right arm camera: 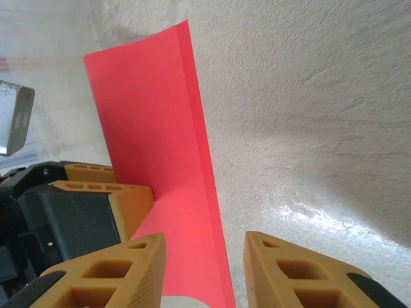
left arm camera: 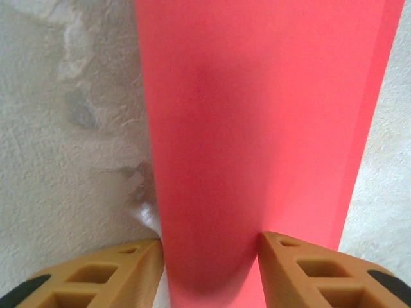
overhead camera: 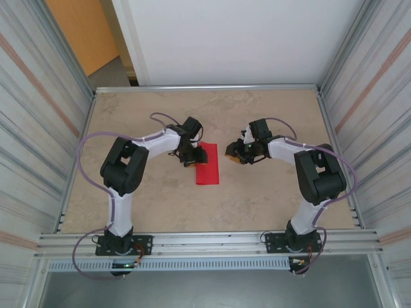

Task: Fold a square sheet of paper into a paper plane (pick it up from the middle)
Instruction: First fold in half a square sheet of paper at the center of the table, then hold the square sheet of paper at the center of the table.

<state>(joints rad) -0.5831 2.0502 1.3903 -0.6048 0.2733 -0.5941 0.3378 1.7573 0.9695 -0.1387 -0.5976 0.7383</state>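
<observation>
The folded square sheet of paper [overhead camera: 207,165] lay on the table [overhead camera: 270,199] between the left gripper [overhead camera: 190,157] and right gripper [overhead camera: 234,154], both parted (pinching nothing), so a sideways push could perhaps skew the crease.

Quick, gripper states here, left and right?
Left gripper: open, fingers apart over the red paper, no clamp visible.
Right gripper: open, holding nothing, at the paper's edge.
</observation>
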